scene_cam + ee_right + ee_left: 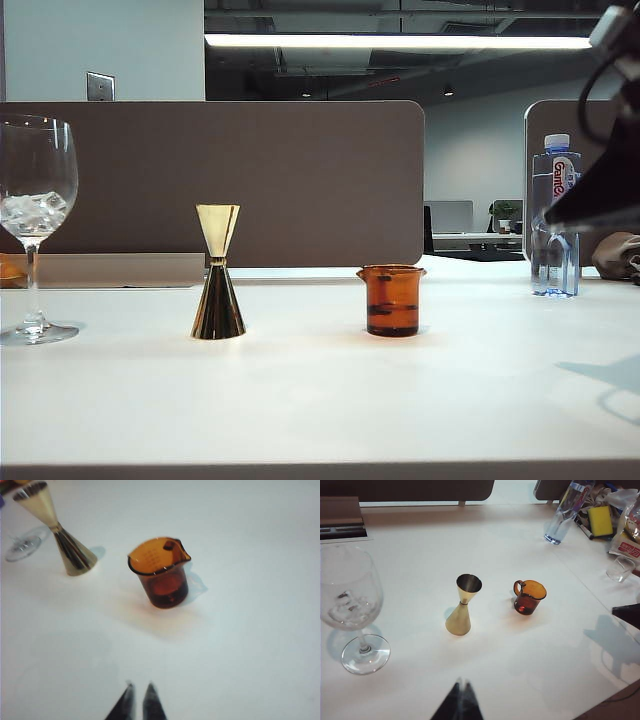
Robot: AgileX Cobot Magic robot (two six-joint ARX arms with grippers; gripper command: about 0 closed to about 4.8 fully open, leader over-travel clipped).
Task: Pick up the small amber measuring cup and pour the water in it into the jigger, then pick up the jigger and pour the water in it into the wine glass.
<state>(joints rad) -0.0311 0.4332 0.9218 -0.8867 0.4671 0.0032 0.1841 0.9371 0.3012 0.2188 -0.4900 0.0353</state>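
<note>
Right tool [138,696] closed, empty, off to the right of small amber measuring cup [162,575]; left tool [461,692] closed, empty.

The jigger [463,606] is being seen upright at mid-table [470,535], with the amber cup [529,596] just beside it and the wine glass [351,605] well apart on its other side. The left gripper [460,687], fingertips together, is being held above the near edge.
</note>
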